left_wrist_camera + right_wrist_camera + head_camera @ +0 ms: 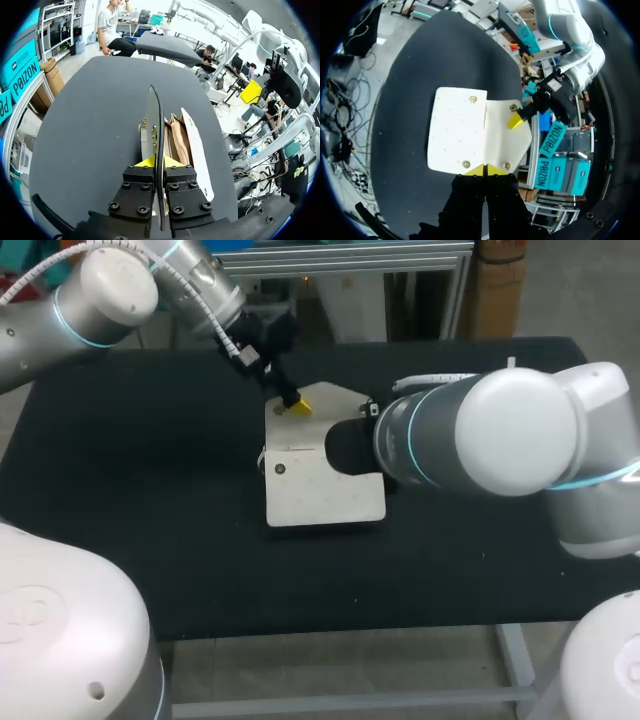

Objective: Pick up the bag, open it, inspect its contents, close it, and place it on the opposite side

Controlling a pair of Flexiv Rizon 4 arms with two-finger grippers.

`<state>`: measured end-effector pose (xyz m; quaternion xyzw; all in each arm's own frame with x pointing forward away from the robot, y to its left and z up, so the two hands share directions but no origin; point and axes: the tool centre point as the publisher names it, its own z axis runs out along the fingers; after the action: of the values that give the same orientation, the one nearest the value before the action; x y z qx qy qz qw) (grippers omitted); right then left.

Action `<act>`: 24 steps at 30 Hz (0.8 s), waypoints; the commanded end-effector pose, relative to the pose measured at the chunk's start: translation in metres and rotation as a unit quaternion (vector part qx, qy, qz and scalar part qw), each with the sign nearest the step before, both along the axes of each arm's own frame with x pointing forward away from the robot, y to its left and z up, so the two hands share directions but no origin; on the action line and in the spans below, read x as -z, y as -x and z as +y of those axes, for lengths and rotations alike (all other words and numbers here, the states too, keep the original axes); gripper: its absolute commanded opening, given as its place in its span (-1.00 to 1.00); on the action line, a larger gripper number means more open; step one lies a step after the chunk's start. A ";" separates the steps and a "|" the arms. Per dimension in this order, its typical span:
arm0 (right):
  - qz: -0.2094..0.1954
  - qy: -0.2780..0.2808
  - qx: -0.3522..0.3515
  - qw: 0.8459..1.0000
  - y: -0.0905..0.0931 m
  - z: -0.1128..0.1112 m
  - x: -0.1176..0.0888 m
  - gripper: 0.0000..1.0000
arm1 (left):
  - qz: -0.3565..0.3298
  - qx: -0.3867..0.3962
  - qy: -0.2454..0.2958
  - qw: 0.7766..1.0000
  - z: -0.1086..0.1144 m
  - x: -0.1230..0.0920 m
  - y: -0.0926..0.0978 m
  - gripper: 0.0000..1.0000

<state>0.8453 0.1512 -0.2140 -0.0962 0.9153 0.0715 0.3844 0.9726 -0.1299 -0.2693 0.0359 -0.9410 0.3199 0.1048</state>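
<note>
Your bag (310, 495) is held up over mid-table, with its long axis running away from you. Your right gripper (485, 170) sits at its side edge with tips pressed together; you can't tell if it grips anything. Farther off, your left gripper (158, 162) pinches the flap (153, 116) edge-on. The left is probably the arm holding it up, with the bag's mouth straight ahead of its fingers.

No lettering seems legible on the bag (305, 485) or the table (130, 470).
</note>
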 end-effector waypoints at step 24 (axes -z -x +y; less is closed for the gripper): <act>0.061 -0.008 0.037 0.997 0.041 -0.003 0.063 -0.52 | -0.078 -0.017 -0.012 0.997 0.007 0.035 -0.012 -1.00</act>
<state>0.8190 0.1474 -0.2781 -0.0593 0.9388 0.0786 0.3299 0.9844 -0.1234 -0.3021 0.0281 -0.9500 0.3100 0.0259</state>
